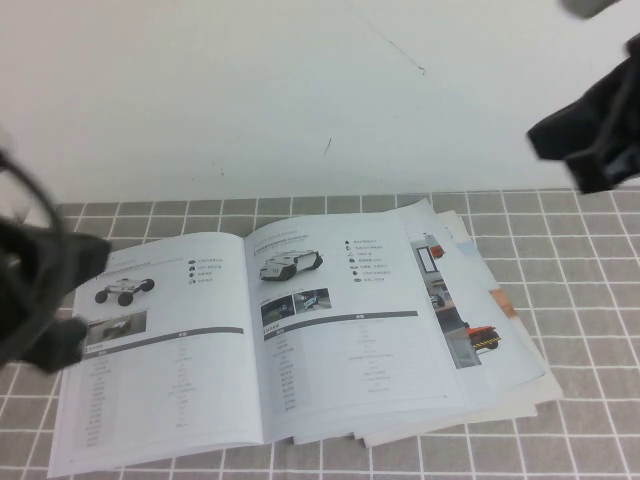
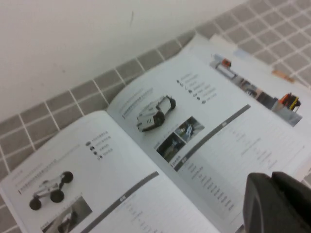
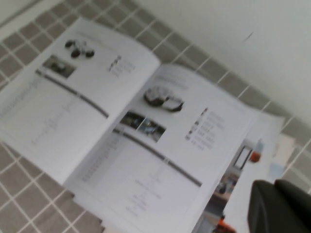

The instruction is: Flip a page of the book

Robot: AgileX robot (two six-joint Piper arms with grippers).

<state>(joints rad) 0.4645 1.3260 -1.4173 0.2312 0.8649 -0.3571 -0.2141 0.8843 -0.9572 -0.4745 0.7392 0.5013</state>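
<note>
The book (image 1: 260, 340) lies open flat near the counter's (image 1: 590, 250) front-left corner, so a leaf appears turned. The left gripper (image 1: 45, 300) hovers beside its left edge, the right gripper (image 1: 595, 140) raised over the far-right corner; I cannot tell either's fingers.

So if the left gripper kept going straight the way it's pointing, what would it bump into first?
Probably the open book. The left gripper hangs over its left edge, and its wrist view looks at a slant across both open pages toward the wall. Height is unclear. The right gripper is up at the far right.
</note>
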